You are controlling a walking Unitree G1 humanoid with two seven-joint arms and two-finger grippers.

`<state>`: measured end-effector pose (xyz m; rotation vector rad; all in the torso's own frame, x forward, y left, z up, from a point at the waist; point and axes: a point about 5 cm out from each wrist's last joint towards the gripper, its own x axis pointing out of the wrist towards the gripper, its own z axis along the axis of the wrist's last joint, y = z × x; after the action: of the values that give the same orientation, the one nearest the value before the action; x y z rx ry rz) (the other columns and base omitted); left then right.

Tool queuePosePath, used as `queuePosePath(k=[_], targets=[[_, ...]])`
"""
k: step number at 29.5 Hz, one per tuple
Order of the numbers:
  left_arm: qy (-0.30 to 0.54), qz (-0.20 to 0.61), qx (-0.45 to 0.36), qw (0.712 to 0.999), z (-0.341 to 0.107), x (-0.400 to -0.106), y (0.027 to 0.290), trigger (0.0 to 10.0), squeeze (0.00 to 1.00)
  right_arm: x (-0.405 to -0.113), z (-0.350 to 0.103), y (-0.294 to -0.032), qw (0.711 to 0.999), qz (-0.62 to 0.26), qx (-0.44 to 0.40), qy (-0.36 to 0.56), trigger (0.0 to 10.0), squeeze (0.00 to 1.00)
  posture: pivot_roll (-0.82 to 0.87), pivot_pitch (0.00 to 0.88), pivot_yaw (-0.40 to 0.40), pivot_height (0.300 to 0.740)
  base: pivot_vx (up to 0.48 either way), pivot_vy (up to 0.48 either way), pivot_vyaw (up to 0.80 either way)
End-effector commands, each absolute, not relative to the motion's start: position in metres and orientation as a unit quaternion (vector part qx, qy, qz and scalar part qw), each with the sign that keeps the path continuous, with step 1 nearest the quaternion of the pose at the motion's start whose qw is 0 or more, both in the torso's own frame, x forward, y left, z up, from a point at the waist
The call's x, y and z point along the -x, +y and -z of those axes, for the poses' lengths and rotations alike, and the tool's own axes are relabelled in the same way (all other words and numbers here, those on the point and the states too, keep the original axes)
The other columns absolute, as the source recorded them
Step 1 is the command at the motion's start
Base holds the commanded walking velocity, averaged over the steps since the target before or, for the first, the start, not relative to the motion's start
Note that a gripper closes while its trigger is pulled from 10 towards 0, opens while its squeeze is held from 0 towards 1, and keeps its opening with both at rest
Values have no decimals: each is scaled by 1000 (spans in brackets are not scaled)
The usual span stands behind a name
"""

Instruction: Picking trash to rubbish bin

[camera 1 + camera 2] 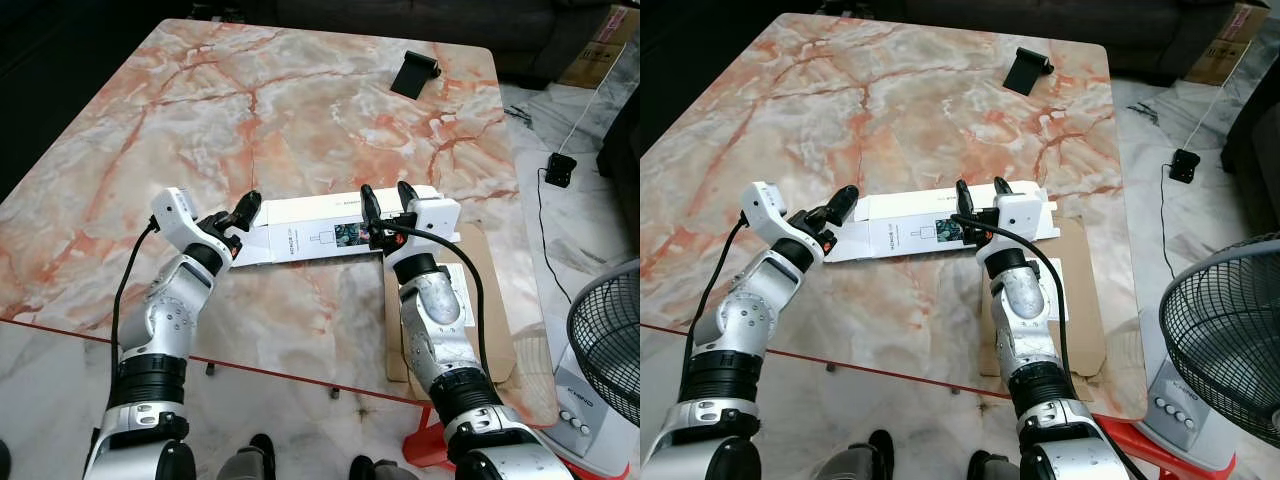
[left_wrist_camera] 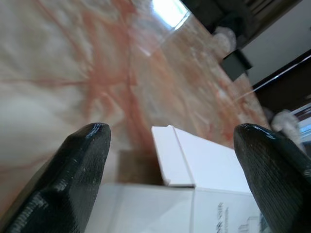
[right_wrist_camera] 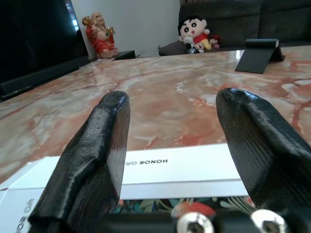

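Marble table, pink and veined, takes up most of the room in front of the robot, and a long white box lies flat on it near the front edge, flaps open at its ends. The left gripper sits at the box's left end, its two black fingers spread wide with the white flap between them, not clamped on anything. The right gripper stands over the right part of the box, fingers also parted, straddling the box's far long edge with nothing grasped; the printed side of the box shows just under them. Further back on the table, well apart from the box, a small black stand rests near the far right corner. A flat piece of cardboard lies on the table near its right edge, under the right arm. A white fan stands at the right, and a black cable with a plug trails across the floor tiles. A stuffed doll and a red figurine sit beyond the table.
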<state>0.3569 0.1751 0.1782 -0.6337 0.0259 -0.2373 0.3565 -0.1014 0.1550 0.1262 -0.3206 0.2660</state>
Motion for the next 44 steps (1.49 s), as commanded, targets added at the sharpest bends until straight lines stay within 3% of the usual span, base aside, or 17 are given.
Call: queuePosePath(k=[1,6,23,40,41,42,43,44], targets=[[10,110,289,951,-187,-356,183,10000,0,-354,-151,-103,978,-128,-65,-153,10000,0,101,181,6,740,0,0,0],[19,104,256,961,-194,-356,192,10000,0,-354,-149,-100,978,-131,-66,-149,10000,0,105,180,6,740,0,0,0],[68,129,277,950,-181,-362,178,10000,0,-353,-149,-103,978,-126,-65,-150,10000,0,91,188,8,740,0,0,0],[95,153,350,919,-169,-362,163,10000,0,-353,-149,-104,979,-123,-65,-150,10000,0,88,198,8,740,0,0,0],[94,154,351,919,-170,-362,163,4863,0,-353,-149,-104,979,-122,-64,-150,10000,0,89,198,8,740,0,0,0],[94,154,351,919,-170,-362,163,4863,0,-353,-149,-104,979,-122,-64,-150,10000,0,89,198,8,740,0,0,0],[92,156,354,918,-170,-361,163,0,0,-353,-150,-105,979,-122,-64,-150,10000,0,89,198,8,740,0,0,0],[90,157,357,917,-171,-361,163,0,0,-353,-150,-105,979,-122,-65,-149,10000,0,90,198,8,740,0,0,0]])
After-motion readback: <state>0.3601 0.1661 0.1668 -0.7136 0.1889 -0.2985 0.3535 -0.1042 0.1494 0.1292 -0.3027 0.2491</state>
